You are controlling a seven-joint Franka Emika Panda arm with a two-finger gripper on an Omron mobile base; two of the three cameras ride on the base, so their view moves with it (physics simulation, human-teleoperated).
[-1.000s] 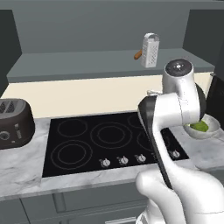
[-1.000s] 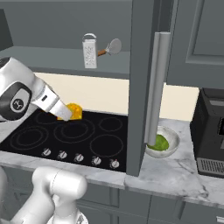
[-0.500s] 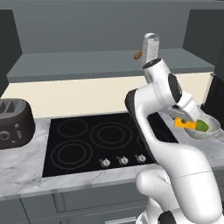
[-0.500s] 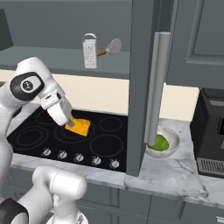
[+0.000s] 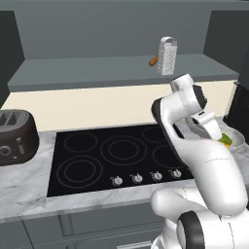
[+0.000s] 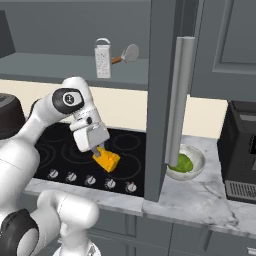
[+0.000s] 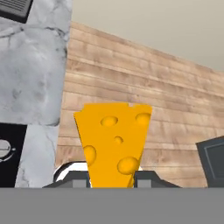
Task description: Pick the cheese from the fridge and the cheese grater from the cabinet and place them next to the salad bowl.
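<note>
The cheese (image 6: pixel 108 160), a yellow-orange wedge with holes, hangs over the floor in front of the counter, and my gripper (image 6: pixel 98 150) is shut on it. In the hand view the cheese (image 7: pixel 114 140) stands between my fingertips (image 7: pixel 146 176), with marble counter and wooden floor beyond. The salad bowl (image 6: pixel 186 163) sits on the counter to the right of the cheese, partly behind a grey post. In the left base view my gripper (image 5: pixel 208 128) is just left of the salad bowl (image 5: pixel 234 138). The silver cheese grater (image 5: pixel 167 56) stands upright on the cabinet shelf (image 5: pixel 97 73).
A small brown-handled utensil (image 6: pixel 125 54) lies beside the grater. A dark toaster (image 5: pixel 17 137) stands at the counter's left. A black coffee machine (image 6: pixel 242 160) stands right of the bowl. A tall grey panel with a bar handle (image 6: pixel 179 100) rises in front of the bowl.
My arm has swung the cheese down and to the right, still in the air in front of the counter, closer to the salad bowl. The gripper stays shut on it.
</note>
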